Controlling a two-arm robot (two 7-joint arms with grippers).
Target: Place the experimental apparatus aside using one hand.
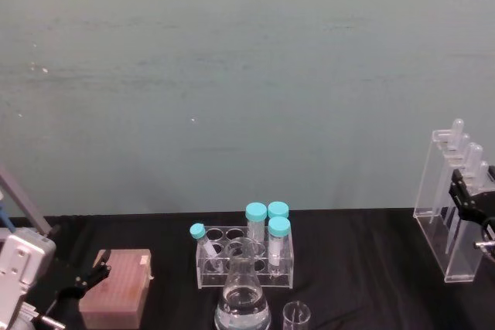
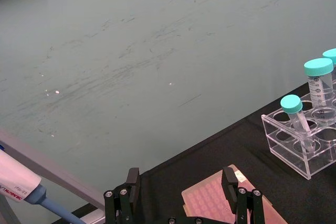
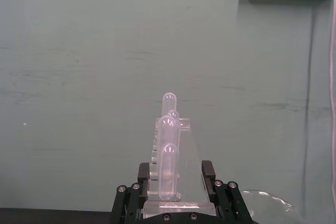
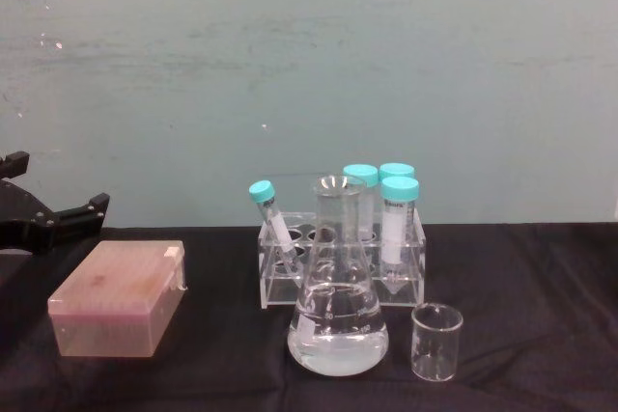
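The right gripper [image 1: 464, 191], jaws clamped on the acrylic stand [image 1: 437, 214] of pipettes [image 3: 169, 156], sits at the head view's right edge. Bottom centre on the bench [image 4: 541, 315], the flask [image 4: 338, 320] holds clear liquid beside an empty beaker [image 4: 436, 340]. The left gripper [image 2: 181, 182] has its jaws gaping, empty.

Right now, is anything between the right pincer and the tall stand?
No, nothing visible. The stand sits right inside the right pincer. The left pincer hangs far off by the pink box.

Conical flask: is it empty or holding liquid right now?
Partly filled: the conical flask stands upright with clear liquid pooled in its wide base and its neck empty.
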